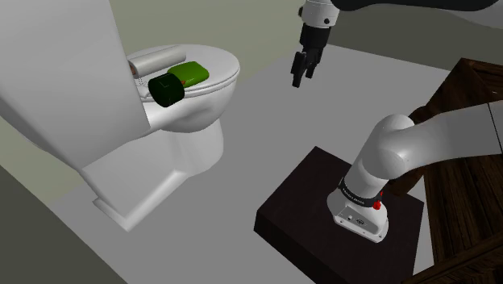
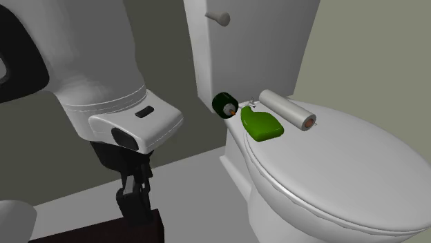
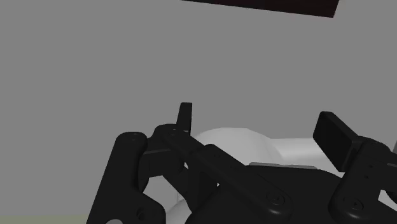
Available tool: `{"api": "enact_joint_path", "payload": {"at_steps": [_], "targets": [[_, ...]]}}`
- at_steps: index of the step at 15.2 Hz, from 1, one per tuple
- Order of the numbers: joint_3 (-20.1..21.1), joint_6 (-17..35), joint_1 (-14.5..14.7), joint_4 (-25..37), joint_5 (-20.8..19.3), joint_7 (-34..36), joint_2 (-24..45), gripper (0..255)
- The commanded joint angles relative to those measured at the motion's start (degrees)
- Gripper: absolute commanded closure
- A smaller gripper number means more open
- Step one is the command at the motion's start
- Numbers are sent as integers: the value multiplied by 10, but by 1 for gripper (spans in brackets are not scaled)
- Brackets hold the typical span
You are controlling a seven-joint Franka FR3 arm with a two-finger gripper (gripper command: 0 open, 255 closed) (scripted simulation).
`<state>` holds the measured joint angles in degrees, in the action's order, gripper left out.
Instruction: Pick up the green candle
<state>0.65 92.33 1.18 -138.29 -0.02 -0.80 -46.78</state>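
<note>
"Since the shoulder view comes first, what are the counts?" (Recorder)

"One toilet [image 1: 205,113], lid shut. On the lid there is one dark green candle [image 1: 168,88], lying on its side by the tank. One bright green bottle [image 1: 192,73] lies just beside it, and one pale roll [image 1: 157,58] sits behind both. One gripper [image 1: 300,75] hangs over the floor [image 1: 266,121] between toilet and stand [image 1: 298,210], well apart from the candle." (Observer)

"Second exterior view?" (Recorder)

"Same three things. Candle [image 2: 226,105] at the lid's rear edge, bottle [image 2: 262,125] close against it, roll [image 2: 286,110] beside the bottle. Gripper [image 2: 136,200] is low, off the bowl's side." (Observer)

"Wrist view, claw?" (Recorder)

"Released. Two fingers [image 3: 335,135] stand apart, with grey floor beyond." (Observer)
</note>
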Motion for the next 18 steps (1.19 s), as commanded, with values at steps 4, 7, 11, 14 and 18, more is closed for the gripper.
{"api": "enact_joint_path", "payload": {"at_steps": [4, 7, 11, 14, 18], "targets": [[30, 14, 10, 35, 20, 34, 46, 0], [59, 26, 17, 75, 35, 68, 95, 0], [96, 37, 23, 137, 46, 112, 164, 0], [122, 42, 26, 191, 48, 146, 218, 0], [156, 41, 30, 272, 40, 193, 295, 0]]}}
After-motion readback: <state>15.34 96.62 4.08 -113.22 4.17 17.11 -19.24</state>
